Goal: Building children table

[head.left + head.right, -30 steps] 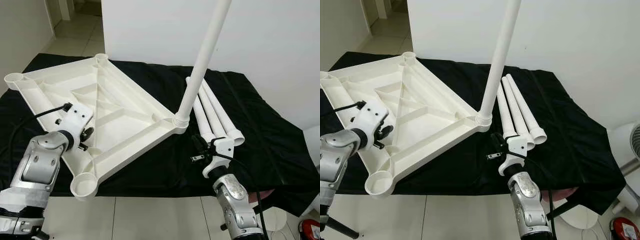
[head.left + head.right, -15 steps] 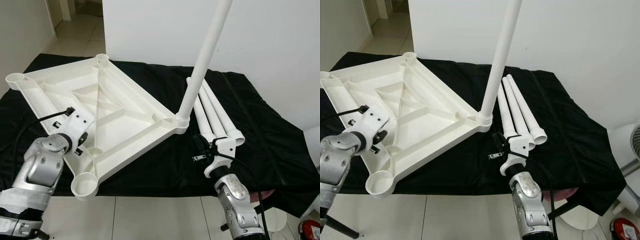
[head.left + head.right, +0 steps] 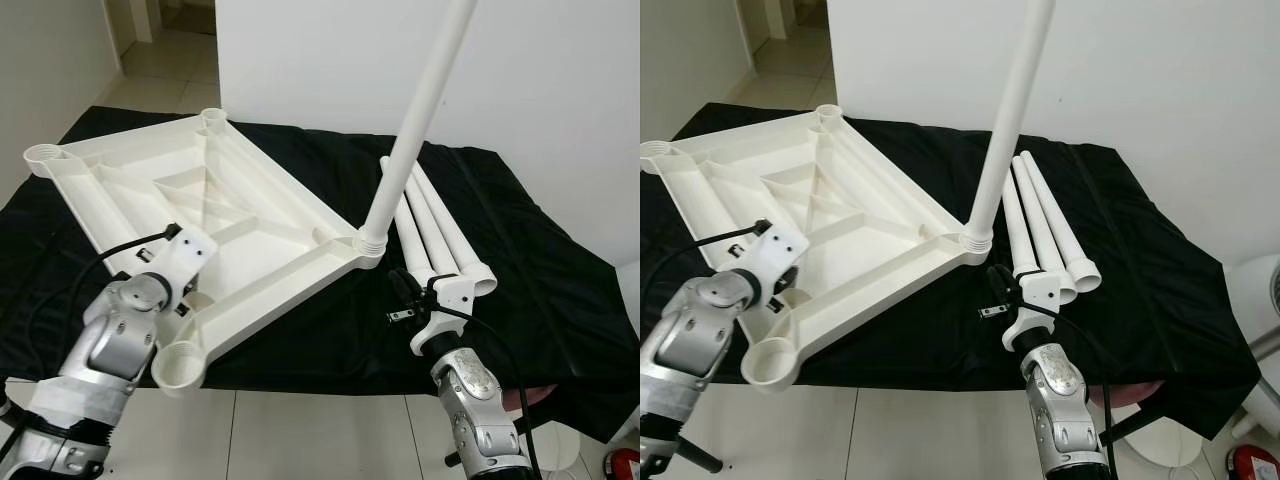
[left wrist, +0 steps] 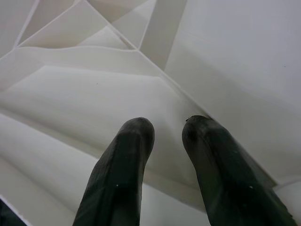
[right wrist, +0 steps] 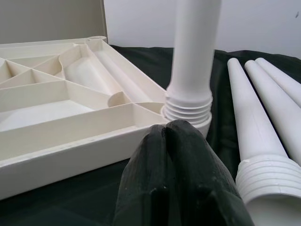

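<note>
Leg [image 3: 417, 118] top cut off; left gripper [image 4: 167, 134] over tabletop [image 3: 200, 200].

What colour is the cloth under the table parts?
Black. The cloth shows best in the left eye view.

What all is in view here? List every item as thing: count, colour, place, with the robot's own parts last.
Tabletop: one, white, lying upside down on the cloth, ribs facing up.
Standing leg: one, white, upright in the tabletop's right corner socket.
Loose legs: three, white, lying side by side on the cloth, right of the standing leg.
Cloth: one, black, covering the work surface.
Floor: pale tiles, below the near edge.
Left tool: black fingers apart, over the tabletop's ribbed underside.
Right tool: black fingers together, near the standing leg's base.
</note>
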Motion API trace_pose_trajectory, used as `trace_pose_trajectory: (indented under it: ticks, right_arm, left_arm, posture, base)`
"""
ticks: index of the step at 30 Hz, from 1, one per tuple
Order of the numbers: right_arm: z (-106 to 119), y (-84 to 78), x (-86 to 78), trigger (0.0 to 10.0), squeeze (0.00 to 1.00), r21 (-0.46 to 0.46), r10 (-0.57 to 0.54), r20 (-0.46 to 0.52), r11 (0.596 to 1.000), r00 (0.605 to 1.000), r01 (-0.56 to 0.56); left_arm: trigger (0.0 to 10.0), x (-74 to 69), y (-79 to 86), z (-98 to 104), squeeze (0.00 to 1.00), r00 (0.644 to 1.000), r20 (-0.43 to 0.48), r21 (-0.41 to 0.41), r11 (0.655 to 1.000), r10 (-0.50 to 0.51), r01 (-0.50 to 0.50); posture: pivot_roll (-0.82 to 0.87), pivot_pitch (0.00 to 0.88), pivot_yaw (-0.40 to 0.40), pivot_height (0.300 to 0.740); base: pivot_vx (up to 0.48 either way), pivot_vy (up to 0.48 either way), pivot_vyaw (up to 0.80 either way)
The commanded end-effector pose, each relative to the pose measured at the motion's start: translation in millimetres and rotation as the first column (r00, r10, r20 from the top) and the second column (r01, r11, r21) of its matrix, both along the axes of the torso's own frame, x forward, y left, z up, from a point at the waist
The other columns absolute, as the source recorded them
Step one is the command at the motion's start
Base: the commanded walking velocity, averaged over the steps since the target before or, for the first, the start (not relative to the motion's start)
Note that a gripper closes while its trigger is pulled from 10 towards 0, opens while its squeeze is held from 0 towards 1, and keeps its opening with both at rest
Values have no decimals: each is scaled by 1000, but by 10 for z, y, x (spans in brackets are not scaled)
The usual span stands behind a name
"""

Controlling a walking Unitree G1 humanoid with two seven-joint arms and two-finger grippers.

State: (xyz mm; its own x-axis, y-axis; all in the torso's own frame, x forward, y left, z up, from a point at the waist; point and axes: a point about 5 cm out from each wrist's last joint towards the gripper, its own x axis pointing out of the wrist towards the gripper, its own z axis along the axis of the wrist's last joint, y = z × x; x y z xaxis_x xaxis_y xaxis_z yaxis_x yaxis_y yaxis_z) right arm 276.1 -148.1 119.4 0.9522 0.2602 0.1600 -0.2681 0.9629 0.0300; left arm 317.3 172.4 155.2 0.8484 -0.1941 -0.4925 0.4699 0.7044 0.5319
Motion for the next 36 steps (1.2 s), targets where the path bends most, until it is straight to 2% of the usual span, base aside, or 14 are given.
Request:
trace_pose_trajectory:
  ticks: [1, 2, 6, 10, 13, 15, 22, 24, 25, 26, 27, 30, 32, 36]
  right_arm:
    - [-27, -56, -12, 10000, 0, -8, -20, -13, 1000, 1000, 20]
    - [-27, -56, -12, 10000, 0, -8, -20, -13, 1000, 1000, 20]
    - [-37, -45, -21, 10000, 0, -1, -18, -20, 1000, 1000, 18]
    - [-42, -37, -26, 10000, 0, 2, -15, -22, 1000, 1000, 16]
    - [-43, -33, -29, 10000, 0, 2, -15, -23, 1000, 1000, 15]
    - [-46, -40, -33, 10000, 0, 2, -16, -23, 1000, 1000, 16]
    - [-48, -39, -35, 10000, 0, 3, -16, -24, 1000, 1000, 16]
    - [-51, -31, -30, 10000, 0, 4, -13, -24, 1000, 1000, 13]
    - [-51, -31, -30, 10000, 0, 4, -13, -24, 1000, 1000, 13]
    - [-51, -29, -28, 10000, 0, 4, -12, -24, 1000, 1000, 12]
    - [-51, -28, -28, 10000, 0, 5, -12, -24, 1000, 1000, 12]
    - [-52, -27, -29, 10000, 0, 5, -12, -24, 1000, 1000, 12]
    - [-59, -24, -43, 10000, 0, 4, -10, -27, 1000, 1000, 10]
    - [-56, -34, -49, 10000, 0, 2, -12, -27, 1000, 1000, 12]
  left_arm:
    - [10000, 6, -163, -12, 0, 998, -10, -14, 998, -68, 68]
    - [10000, 6, -163, -12, 0, 998, -10, -14, 998, -68, 68]
    - [10000, 4, -406, 8, 0, 991, 0, -43, 990, -135, 135]
    - [10000, 4, -494, 25, 0, 988, 7, -57, 987, -152, 152]
    - [10000, 10, -493, 37, 0, 989, 13, -55, 987, -149, 150]
    - [10000, 86, -345, 113, 0, 995, 60, -40, 996, -74, 77]
    - [10000, 148, -211, 197, 0, 995, 104, -48, 999, -4, 9]
    - [10000, 214, -87, 344, 0, 984, 165, -89, 995, 61, -47]
    - [10000, 214, -87, 344, 0, 984, 165, -89, 995, 61, -47]
    - [10000, 226, -70, 390, 0, 982, 172, -123, 991, 73, -52]
    - [10000, 212, -124, 423, 0, 984, 172, -170, 985, 42, -12]
    - [10000, 184, -196, 441, 0, 983, 182, -179, 983, -15, 48]
    - [10000, 80, -406, 422, 0, 978, 176, -272, 949, -112, 157]
    - [10000, 45, -460, 369, 0, 980, 157, -290, 943, -125, 166]
  posture:
    - [-13, 0, -96, 740]
    - [-13, 0, -96, 740]
    - [-17, 0, -91, 740]
    - [-19, 0, -86, 740]
    - [-20, 0, -84, 740]
    - [-18, 0, -84, 740]
    - [-17, 0, -84, 740]
    - [-8, 0, -89, 740]
    - [-8, 0, -89, 740]
    - [-7, 0, -90, 740]
    - [-7, 0, -89, 740]
    - [-7, 0, -89, 740]
    - [-9, 0, -91, 740]
    - [-13, 0, -91, 740]
  base:
    - [0, 0, 0]
    - [0, 0, 0]
    - [0, 0, 0]
    - [0, 0, 0]
    - [0, 0, 0]
    - [0, 0, 0]
    - [0, 0, 0]
    - [0, 0, 0]
    - [0, 0, 0]
    - [0, 0, 0]
    - [0, 0, 0]
    - [0, 0, 0]
    - [0, 0, 0]
    - [0, 0, 0]
